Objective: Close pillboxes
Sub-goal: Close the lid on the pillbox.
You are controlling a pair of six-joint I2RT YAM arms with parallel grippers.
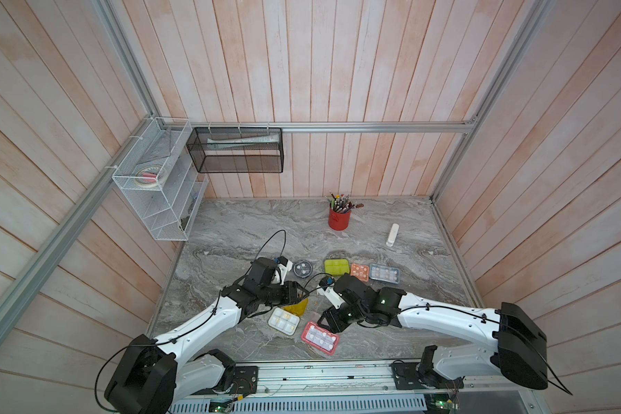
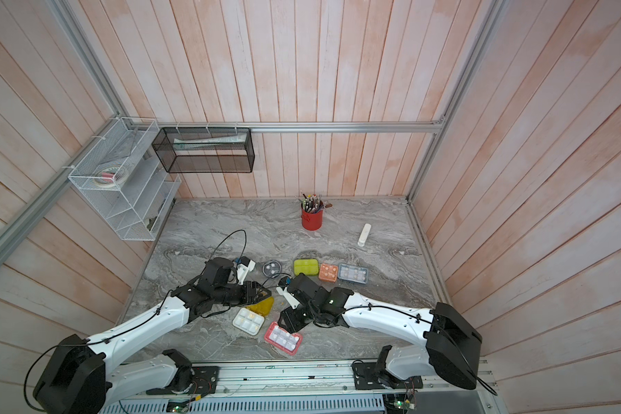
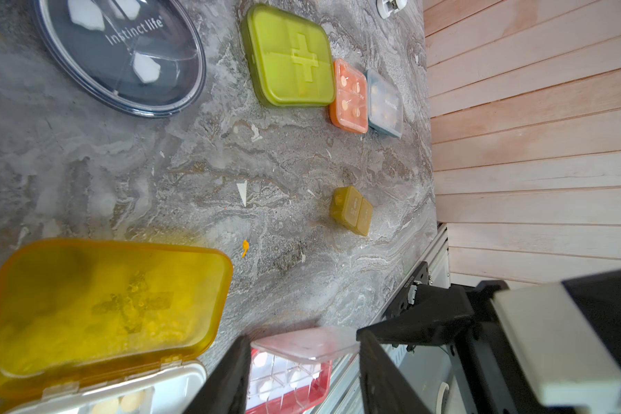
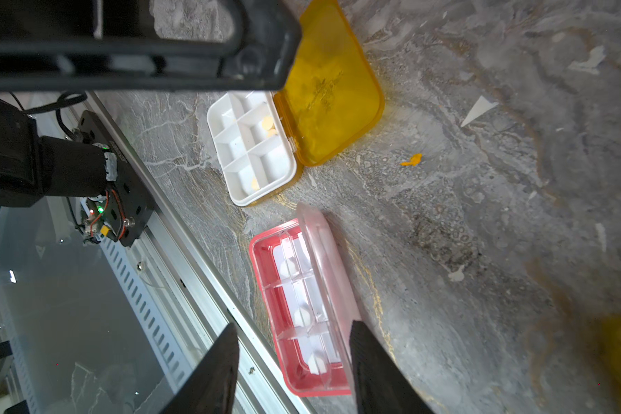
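Note:
A yellow pillbox [image 1: 284,320] lies open, its amber lid [image 3: 104,308] flat beside the white tray. The pink-red pillbox [image 1: 319,337] has its clear lid [image 4: 323,272] partly raised. My left gripper [image 3: 303,338] hovers open over the amber lid, pointing at the red box. Beside the raised lid my right gripper [image 4: 294,324] stands open, gripping nothing. The round dark box [image 1: 303,269], lime box [image 1: 336,267], orange box [image 1: 360,271] and light blue box [image 1: 384,273] lie with lids down in a row behind. A small olive box [image 3: 351,210] sits apart.
A red cup of pencils [image 1: 338,218] and a white stick [image 1: 392,234] stand further back. A white wire rack [image 1: 151,186] and a black mesh basket [image 1: 237,150] hang on the walls. An orange scrap [image 4: 411,159] lies on the marble. The metal rail [image 1: 319,372] runs along the front.

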